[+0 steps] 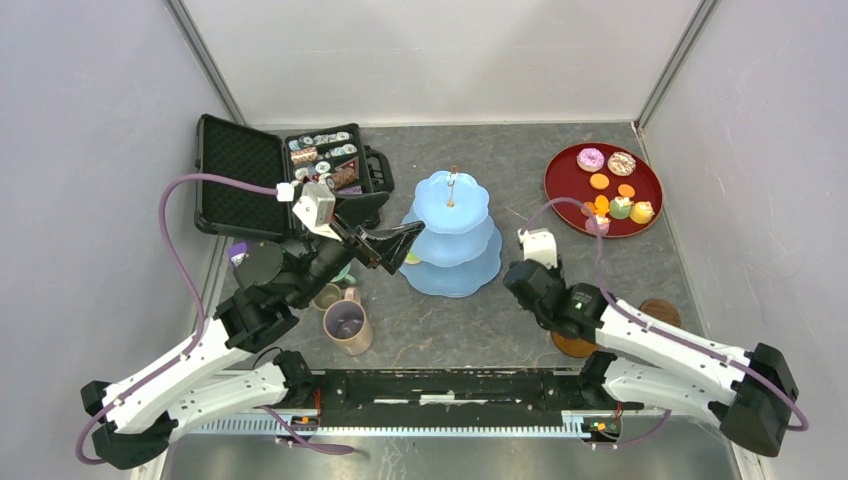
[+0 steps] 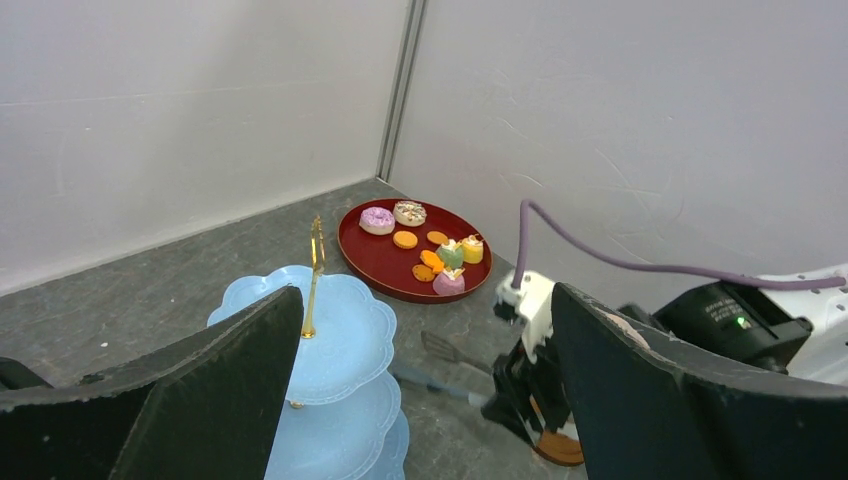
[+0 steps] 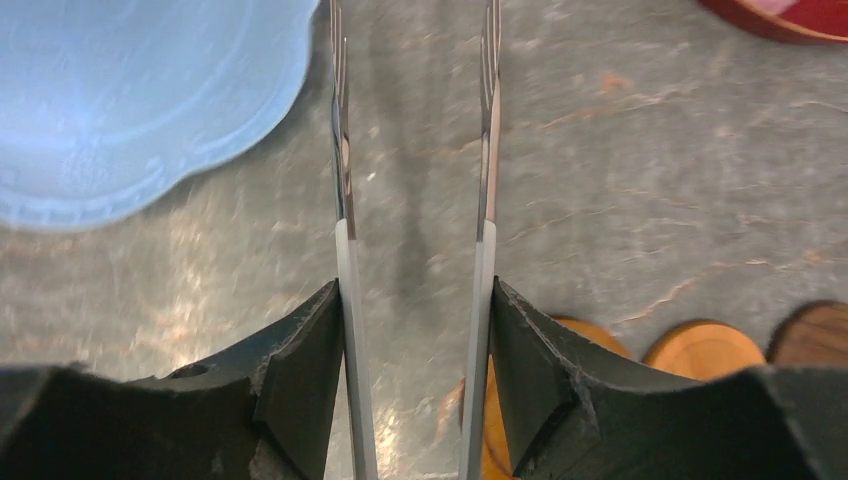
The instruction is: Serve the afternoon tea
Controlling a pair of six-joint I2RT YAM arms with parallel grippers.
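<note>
Tongs sit clamped between the fingers of the right gripper, which press from outside on the grey sleeves of both arms. The two forked tips stand apart and carry nothing. Just off the left tip lies the scalloped bottom tier of the pale-blue cake stand, near that tine but, as far as the wrist view shows, not touching it. Ahead and to the right of the tips, the rim of the dark-red tray cuts into the corner of the view. Below and to the right of the right finger, brown coasters lie on the grey table.

Seen from above, the tray holds two donuts, orange biscuits and small cakes, all well beyond the tong tips.

On the other arm, the left gripper has its jaws spread wide with nothing between them. It hovers beside the stand's upper tiers, on the side away from the tongs, and the stand's gold handle rises just ahead of its left finger. Back toward the arm bases from it stand the tan mug and the small olive cup. The open black case lies just behind its wrist.
</note>
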